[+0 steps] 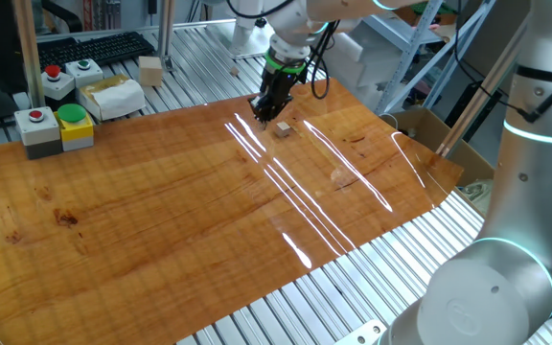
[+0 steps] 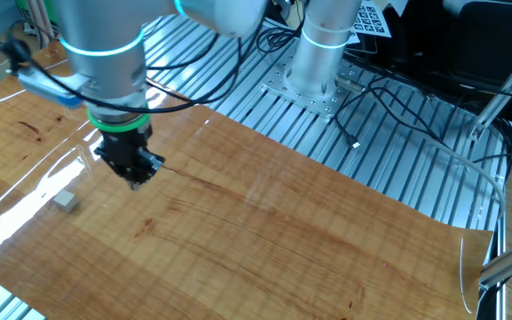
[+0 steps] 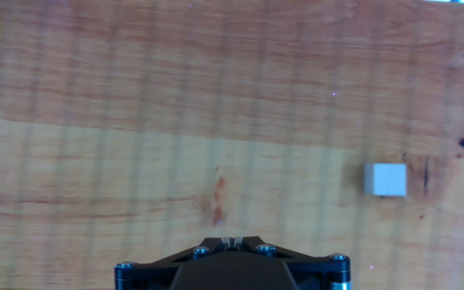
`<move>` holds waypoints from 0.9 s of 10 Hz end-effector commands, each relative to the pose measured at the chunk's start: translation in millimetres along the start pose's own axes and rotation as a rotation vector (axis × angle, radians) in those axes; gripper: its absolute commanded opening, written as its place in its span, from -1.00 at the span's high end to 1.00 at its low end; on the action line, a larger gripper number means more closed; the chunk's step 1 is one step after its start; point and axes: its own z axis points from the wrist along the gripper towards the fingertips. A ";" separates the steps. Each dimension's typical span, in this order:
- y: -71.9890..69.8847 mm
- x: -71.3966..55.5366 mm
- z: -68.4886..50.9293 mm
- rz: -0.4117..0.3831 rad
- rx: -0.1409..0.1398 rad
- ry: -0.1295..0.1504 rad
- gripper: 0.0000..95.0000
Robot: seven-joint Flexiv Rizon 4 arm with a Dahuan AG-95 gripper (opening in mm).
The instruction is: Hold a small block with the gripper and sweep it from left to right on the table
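Observation:
The small block is a tiny pale cube lying loose on the glossy reddish-brown table. The black gripper with its green ring hangs just left of the block, well above the board, apart from it. In the other fixed view the gripper is to the right of the block with bare table between them. In the hand view the fingertips meet with nothing between them, and the block lies off to the right.
Grey button boxes, a yellow box, a white packet and a larger wooden cube stand at the back left. The ribbed aluminium frame surrounds the board. A second arm stands at the right.

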 end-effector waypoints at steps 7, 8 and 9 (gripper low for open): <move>-0.6 3.7 4.3 0.097 0.033 0.037 1.00; -0.6 3.7 4.3 0.110 0.037 0.030 1.00; -0.6 3.7 4.3 0.122 0.044 0.027 1.00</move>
